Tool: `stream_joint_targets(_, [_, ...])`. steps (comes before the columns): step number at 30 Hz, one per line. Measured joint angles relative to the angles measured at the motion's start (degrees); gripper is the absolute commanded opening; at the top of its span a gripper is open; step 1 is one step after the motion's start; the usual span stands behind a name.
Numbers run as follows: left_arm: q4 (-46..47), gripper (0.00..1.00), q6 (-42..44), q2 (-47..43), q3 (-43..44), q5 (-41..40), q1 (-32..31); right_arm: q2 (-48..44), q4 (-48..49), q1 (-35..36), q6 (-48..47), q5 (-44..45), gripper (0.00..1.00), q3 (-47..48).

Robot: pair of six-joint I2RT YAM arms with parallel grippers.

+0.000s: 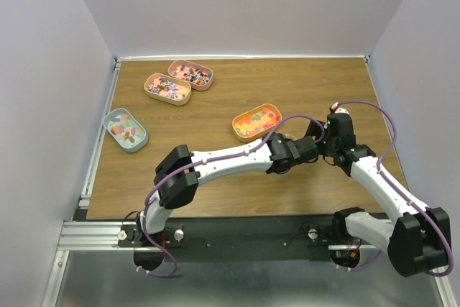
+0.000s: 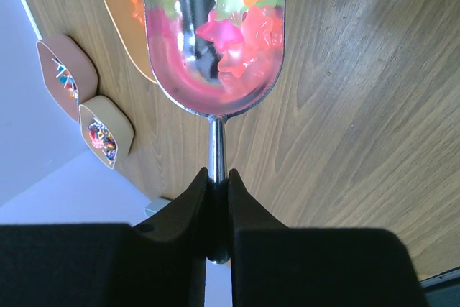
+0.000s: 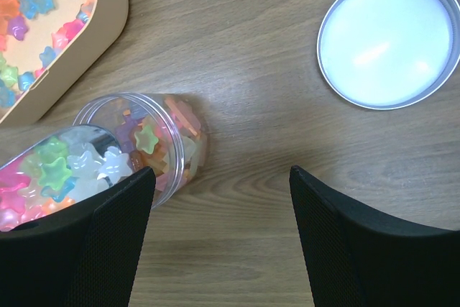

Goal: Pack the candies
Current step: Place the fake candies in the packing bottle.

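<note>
While carrying small many-coloured star-shaped candies [image 2: 237,41] in the silver metal scoop [image 2: 215,138], better to treat them as light, hard and slippery, likely to slide out at any tilt. Not to be pinched singly; to be moved by scoop, taken at its thin handle. Gripping that handle with closed left gripper [image 2: 219,175]; right gripper [image 3: 221,177] wide open and empty, just beside the clear plastic jar [image 3: 183,145]. More candies inside this jar and in the orange oval tin [image 3: 108,34].
</note>
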Motion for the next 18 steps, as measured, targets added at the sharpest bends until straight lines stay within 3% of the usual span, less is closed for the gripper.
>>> stream_joint_targets(18, [0.7,0.0,1.3,0.8,0.0,-1.7,-0.1,-0.1,1.2,0.0,0.0,-0.1,0.82,-0.8])
